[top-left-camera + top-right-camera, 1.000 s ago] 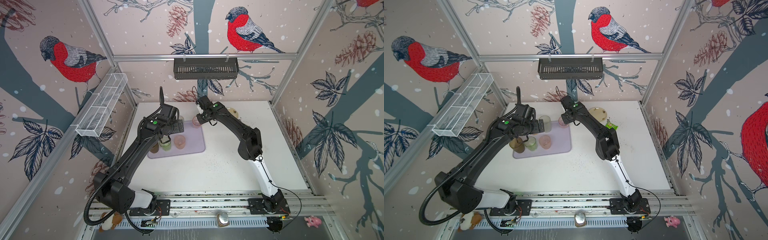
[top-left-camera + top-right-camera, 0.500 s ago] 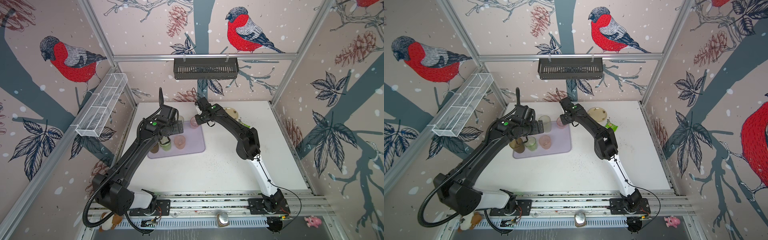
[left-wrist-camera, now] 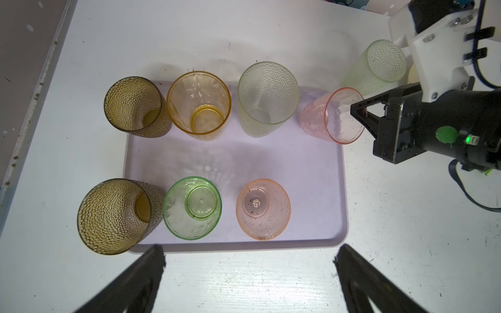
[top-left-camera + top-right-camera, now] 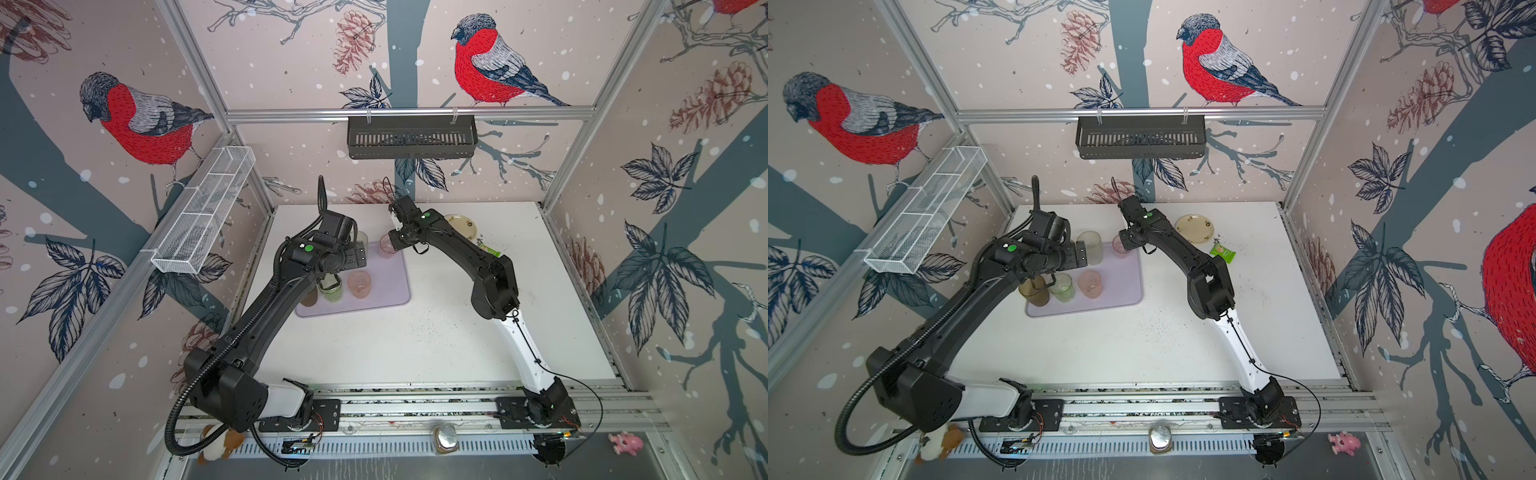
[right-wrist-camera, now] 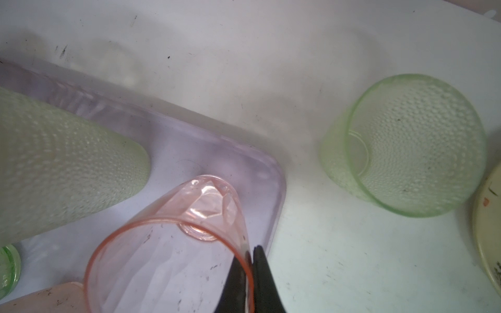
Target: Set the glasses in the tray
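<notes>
Bird-papered enclosure, white surface (image 4: pixel 415 340). Item: pink glass (image 5: pixel 162 257), rim clamped in right jaws, edged slightly toward 9 o'clock, now at the lilac tray's (image 3: pixel 311 176) 1 o'clock corner; release pending. Left jaws wide apart, empty, unchanged. Pale green glass (image 5: pixel 406 146) stands off-tray beyond that corner.

The white table (image 4: pixel 1142 353) bears the tray (image 3: pixel 311 176), a pale green glass (image 5: pixel 406 146) just beside its corner, a plate (image 4: pixel 1195 227) and a green packet (image 4: pixel 1222 252).
</notes>
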You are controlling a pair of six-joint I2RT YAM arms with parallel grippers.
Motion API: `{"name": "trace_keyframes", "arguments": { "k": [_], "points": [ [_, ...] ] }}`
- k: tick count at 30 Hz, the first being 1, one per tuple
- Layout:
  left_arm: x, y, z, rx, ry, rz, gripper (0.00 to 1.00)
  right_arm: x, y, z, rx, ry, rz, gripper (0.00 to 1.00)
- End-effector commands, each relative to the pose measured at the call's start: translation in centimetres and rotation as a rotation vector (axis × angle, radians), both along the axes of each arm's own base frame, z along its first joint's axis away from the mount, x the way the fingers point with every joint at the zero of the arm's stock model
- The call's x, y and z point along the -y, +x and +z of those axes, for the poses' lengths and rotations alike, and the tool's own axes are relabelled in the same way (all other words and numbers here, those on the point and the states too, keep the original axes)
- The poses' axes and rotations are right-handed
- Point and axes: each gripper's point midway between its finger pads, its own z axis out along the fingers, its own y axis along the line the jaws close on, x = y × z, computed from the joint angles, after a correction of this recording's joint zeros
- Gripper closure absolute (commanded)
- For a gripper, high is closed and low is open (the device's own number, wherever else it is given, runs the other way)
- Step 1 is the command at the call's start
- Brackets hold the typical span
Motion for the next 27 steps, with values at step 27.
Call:
{"name": "trace_keyframes", "arguments": {
  "k": [27],
  "points": [
    [-0.63, -0.50, -0.01, -0.001, 0.006, 0.028, 0.01, -0.23, 0.29, -0.90, 0.007, -0.004, -0.011, 0.88]
  ]
}}
